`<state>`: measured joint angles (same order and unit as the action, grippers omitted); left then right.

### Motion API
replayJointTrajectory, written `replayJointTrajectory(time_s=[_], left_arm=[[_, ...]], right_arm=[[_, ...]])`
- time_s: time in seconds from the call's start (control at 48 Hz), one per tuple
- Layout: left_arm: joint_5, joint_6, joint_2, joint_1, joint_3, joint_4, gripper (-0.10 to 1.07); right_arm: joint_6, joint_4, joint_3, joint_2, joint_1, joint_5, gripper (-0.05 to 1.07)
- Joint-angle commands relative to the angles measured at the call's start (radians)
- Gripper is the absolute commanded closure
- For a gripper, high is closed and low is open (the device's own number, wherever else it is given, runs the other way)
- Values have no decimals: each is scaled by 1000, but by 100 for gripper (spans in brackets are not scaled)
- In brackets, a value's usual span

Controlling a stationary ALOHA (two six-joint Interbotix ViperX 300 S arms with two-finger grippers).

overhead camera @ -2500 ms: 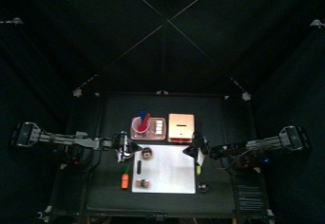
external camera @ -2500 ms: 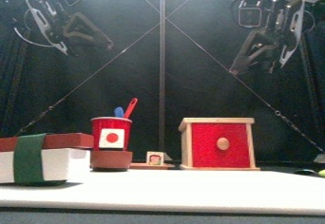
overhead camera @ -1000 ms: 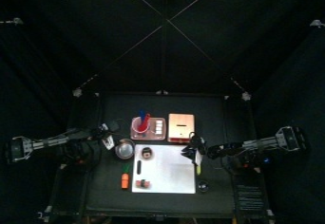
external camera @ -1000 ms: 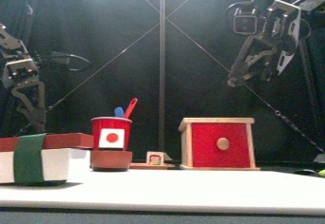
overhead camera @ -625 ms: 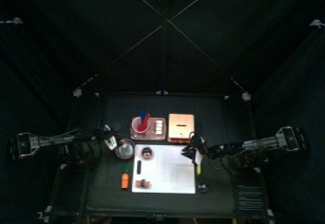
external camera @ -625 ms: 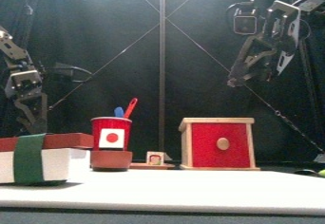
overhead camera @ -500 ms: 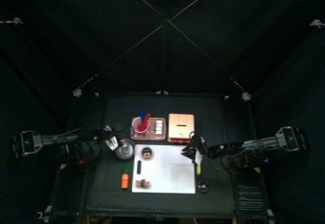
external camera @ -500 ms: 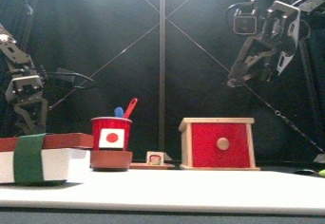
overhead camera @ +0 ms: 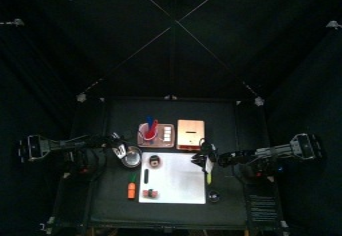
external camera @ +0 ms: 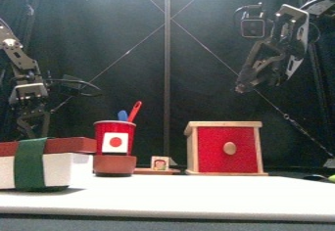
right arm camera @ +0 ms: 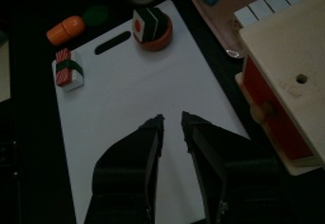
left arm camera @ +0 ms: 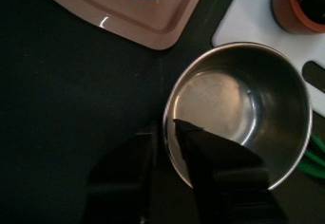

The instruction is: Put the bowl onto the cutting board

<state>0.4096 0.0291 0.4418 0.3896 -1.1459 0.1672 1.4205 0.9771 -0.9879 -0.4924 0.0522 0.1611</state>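
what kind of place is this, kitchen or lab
Most likely a robot test rig, not a kitchen: a small black table penned in by black curtains, with two black arms reaching in from the sides. The white cutting board, metal bowl and toy-like red box look like staged props.

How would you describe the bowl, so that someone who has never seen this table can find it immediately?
Start from the large white cutting board at the table's front. The bowl sits on the black tabletop off the board's far left corner, under the left gripper, one jaw inside its rim and one outside. It is round, grey and shiny with nothing in it, larger than the small brown cup on the board.
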Motion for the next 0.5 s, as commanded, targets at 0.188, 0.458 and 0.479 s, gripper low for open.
replayJointTrajectory(time_s=[0.188, 0.458, 0.479], left_arm=[[3, -2, 57, -8, 38, -15, 49], [140, -3, 256, 14, 106, -55, 49], [150, -2, 270, 18, 114, -55, 49]], right_arm=[[0, -5, 9, -8, -5, -3, 37], [0, -6, 6, -15, -5, -3, 37], [0, -5, 6, -17, -5, -3, 37]])
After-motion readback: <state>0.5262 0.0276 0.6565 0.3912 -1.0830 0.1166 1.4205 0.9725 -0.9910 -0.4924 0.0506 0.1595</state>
